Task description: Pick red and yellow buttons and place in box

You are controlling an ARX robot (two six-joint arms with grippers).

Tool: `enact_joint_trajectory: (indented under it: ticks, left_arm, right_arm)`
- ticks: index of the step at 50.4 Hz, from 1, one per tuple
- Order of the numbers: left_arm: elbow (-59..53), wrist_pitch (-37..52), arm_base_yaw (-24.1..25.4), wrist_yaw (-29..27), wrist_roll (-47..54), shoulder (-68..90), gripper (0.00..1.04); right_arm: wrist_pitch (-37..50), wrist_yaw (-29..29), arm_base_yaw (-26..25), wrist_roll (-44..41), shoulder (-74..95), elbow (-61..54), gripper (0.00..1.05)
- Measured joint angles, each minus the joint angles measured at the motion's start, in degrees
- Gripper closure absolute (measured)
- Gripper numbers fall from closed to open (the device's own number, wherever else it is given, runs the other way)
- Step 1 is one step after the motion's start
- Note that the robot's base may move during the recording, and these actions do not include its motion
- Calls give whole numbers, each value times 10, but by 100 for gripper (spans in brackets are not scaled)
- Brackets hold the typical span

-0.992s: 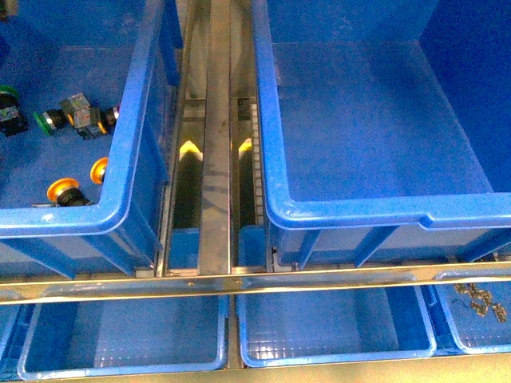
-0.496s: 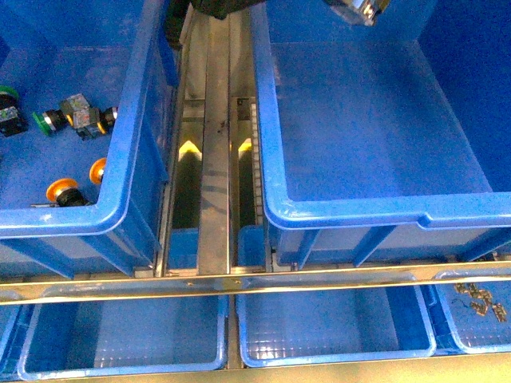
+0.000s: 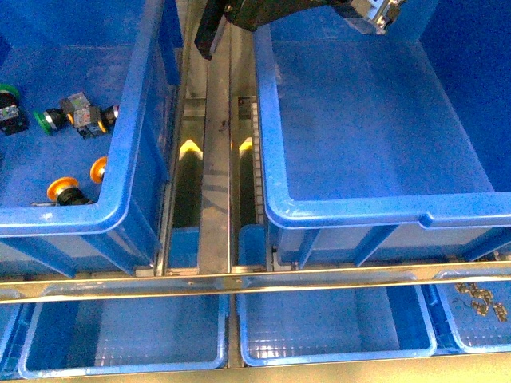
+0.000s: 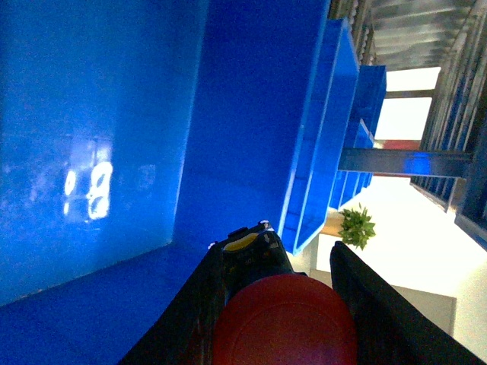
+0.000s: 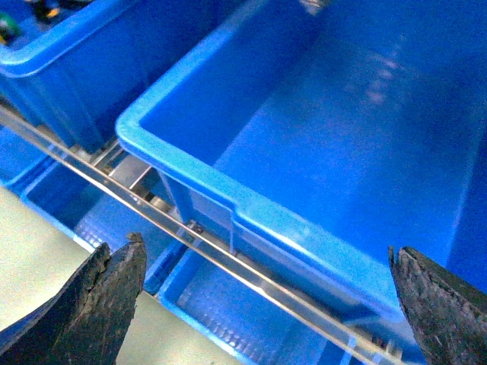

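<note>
In the left wrist view, my left gripper is shut on a red button. Its round cap fills the gap between the black fingers, and the blue inner wall of the box lies beyond it. From the front, my left arm reaches in along the top edge over the far end of the big empty box. Two yellow buttons lie in the left crate. My right gripper is open and holds nothing, above the box's near rim.
Green-capped switches and a grey-bodied switch also lie in the left crate. A metal channel runs between the two crates. Below a metal rail sit shallow blue trays, and the rightmost tray holds small metal parts.
My left arm has come into the front view along the top edge and moved over the far end of the right box. The buttons in the left crate have not moved.
</note>
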Motion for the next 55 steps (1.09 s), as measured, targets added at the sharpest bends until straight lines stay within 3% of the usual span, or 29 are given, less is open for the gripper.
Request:
enact_joint_trajectory:
  ticks: [10,24,40,55]
  left_arm:
    - [2,0,-1,0,-11,0,71]
    - [2,0,-2,1,-17,0,71]
    - [-7,2,-3,0,-21,-1,71]
    - [-7,6,0,0,-27,-1,71]
  right_arm:
    - [156,-6,64,-115,230,53,6]
    - [259,7,105,-191,395,94,6]
    - [273,12,88,-302,529,176,6]
    - [276,53,48,-364,613,262,6]
